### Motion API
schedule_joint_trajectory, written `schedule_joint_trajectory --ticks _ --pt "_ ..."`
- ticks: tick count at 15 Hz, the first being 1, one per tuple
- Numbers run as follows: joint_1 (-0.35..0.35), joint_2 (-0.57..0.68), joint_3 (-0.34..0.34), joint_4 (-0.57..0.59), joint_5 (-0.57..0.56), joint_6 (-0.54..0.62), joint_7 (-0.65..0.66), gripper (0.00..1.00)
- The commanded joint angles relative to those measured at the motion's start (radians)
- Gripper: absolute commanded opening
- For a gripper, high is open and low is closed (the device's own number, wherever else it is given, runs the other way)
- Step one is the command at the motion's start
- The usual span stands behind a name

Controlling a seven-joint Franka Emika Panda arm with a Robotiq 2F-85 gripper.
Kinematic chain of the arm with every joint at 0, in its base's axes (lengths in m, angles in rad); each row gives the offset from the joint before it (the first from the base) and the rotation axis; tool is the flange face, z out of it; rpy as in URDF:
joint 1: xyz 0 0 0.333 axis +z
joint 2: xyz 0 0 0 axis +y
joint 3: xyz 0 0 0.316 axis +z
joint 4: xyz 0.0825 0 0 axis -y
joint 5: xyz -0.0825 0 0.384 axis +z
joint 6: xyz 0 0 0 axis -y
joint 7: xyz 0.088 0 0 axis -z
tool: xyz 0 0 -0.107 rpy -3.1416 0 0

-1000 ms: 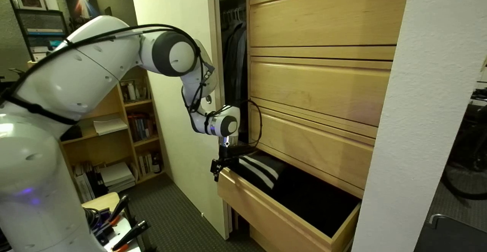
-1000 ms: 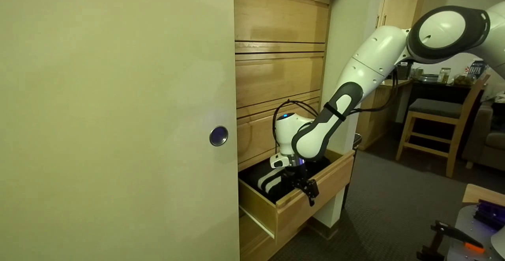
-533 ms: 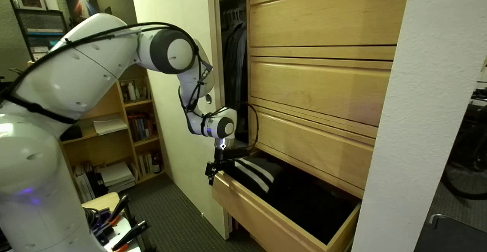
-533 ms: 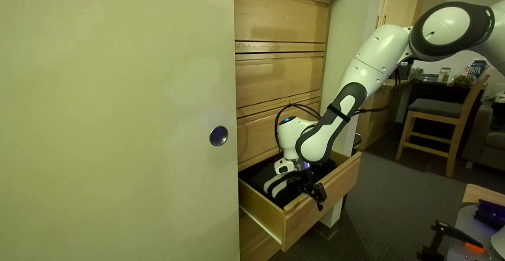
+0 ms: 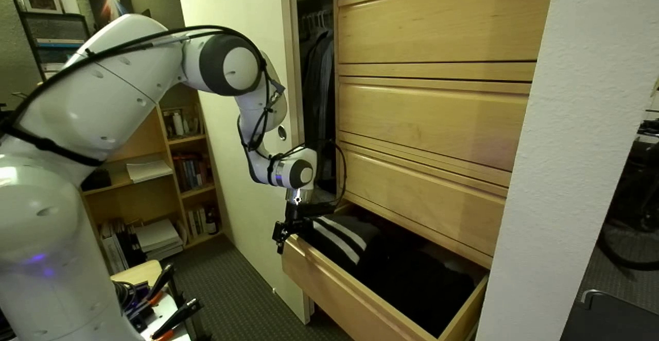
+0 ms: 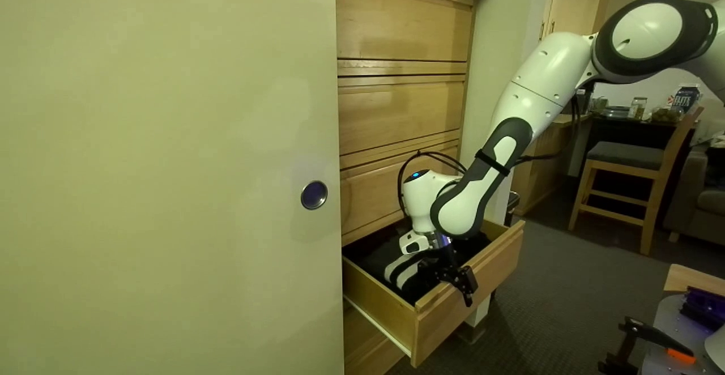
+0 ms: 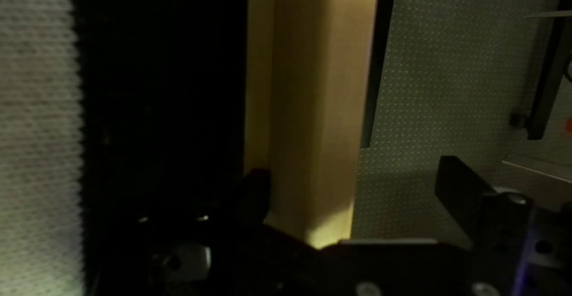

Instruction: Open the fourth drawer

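The fourth drawer (image 5: 355, 300) is a blond-wood drawer with a plain front, pulled well out in both exterior views. It shows also in an exterior view (image 6: 379, 307). Black clothes with white stripes (image 5: 340, 238) lie inside; a stripe (image 7: 38, 130) fills the left of the wrist view. My gripper (image 7: 354, 166) is open and straddles the front panel's top edge (image 7: 308, 108). One finger (image 7: 252, 193) is inside, against or very near the panel's inner face. The other finger (image 7: 464, 197) is outside, apart from the panel. In an exterior view the gripper (image 5: 282, 234) sits near the front's corner.
Shut blond-wood drawer fronts (image 5: 427, 119) stand above. A pale sliding door (image 6: 170, 165) stands beside the drawers, and a white wall edge (image 5: 561, 176) on the far side. A small table with clamps (image 5: 170, 312) is by the robot's base. Carpet (image 6: 544, 295) lies below.
The drawer has slid further out of the dresser. The arm and gripper have moved outward together with it, and more of the dark clothes inside shows. The gripper stays open over the front panel.
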Motion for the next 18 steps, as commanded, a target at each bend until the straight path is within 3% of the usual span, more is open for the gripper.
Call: schedule_joint_trajectory --ticks 1,18 --pt "-0.005 -0.045 -0.007 -0.094 -0.008 -0.005 0.014 1.0" --pt "-0.017 -0.07 0.044 -0.18 0.019 0.0 -0.017 1.0"
